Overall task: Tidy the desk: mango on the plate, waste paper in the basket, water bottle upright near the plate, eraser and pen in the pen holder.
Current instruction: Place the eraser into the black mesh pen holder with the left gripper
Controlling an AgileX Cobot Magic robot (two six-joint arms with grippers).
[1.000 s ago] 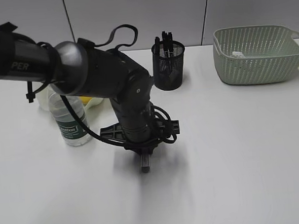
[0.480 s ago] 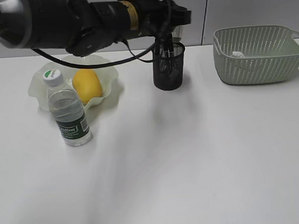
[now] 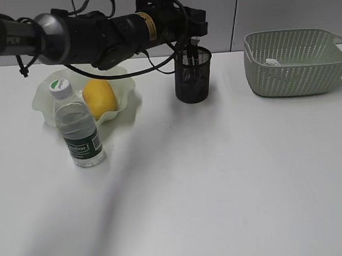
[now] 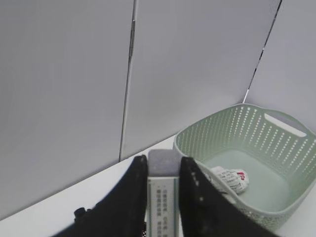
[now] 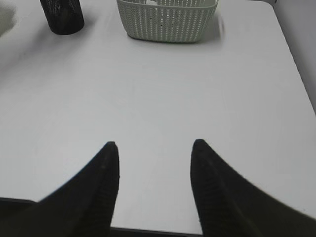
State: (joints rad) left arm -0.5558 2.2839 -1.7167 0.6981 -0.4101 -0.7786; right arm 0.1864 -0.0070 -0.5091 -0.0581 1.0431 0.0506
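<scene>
Left gripper (image 4: 159, 173) clenches the eraser (image 4: 163, 195) above the pen holder (image 3: 193, 75). Right gripper (image 5: 154, 148) hangs released over the desk (image 5: 163, 98), the basket (image 5: 168, 19) at its 12 o'clock.

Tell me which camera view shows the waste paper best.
The left wrist view: the waste paper lies plainly inside the basket, its red print visible past the fingers. The exterior view shows only a small white scrap through the basket's rim. The right wrist view shows the basket, with the paper barely discernible.
</scene>
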